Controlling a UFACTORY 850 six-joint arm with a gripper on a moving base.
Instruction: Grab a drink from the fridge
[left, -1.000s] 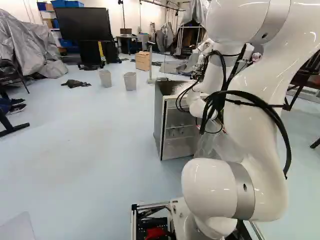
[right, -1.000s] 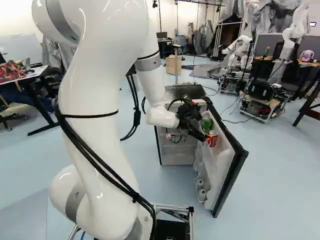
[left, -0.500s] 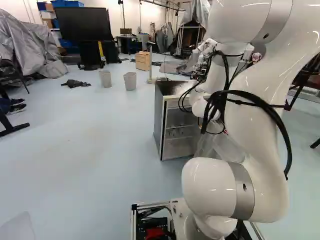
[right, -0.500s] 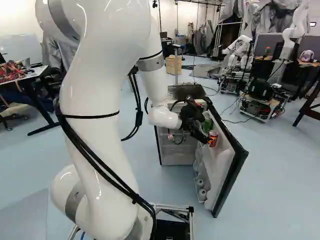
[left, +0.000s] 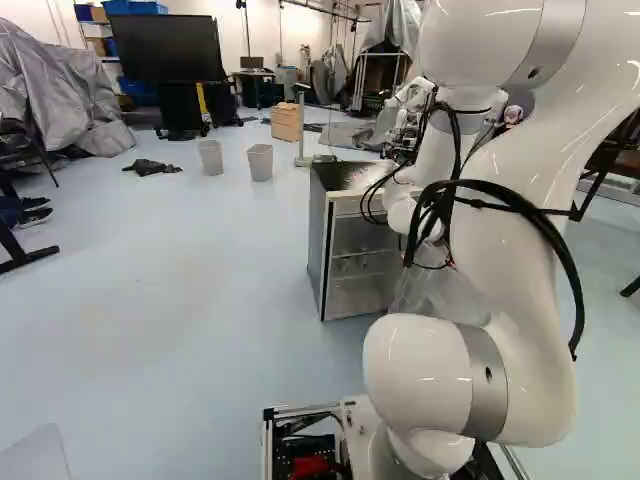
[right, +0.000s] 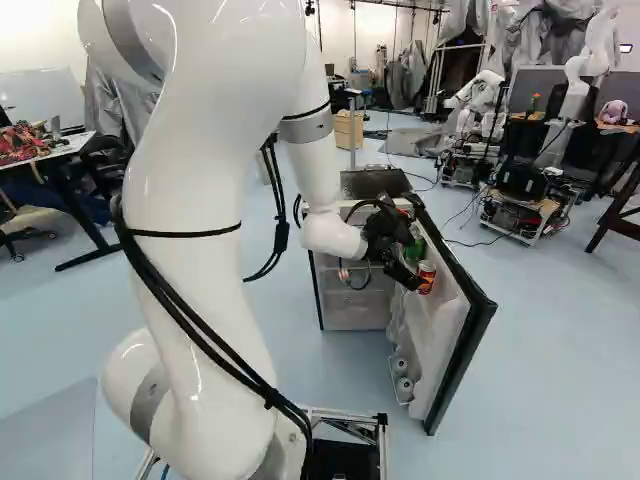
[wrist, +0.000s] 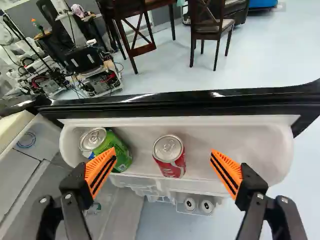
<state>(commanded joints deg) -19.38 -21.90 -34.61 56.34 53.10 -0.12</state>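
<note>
Lettering (wrist: 173, 172) marks the red can (wrist: 169, 157) ahead of the spread pincer (right: 412, 279).

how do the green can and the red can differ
The green can sits near one end of the door shelf, the red can around its middle. One finger partly hides the green can; the red can shows unobstructed between both. Both have silver tops.

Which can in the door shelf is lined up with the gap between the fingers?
The red can: in the wrist view it shows between the open fingers. The green can is partly hidden behind one finger.
</note>
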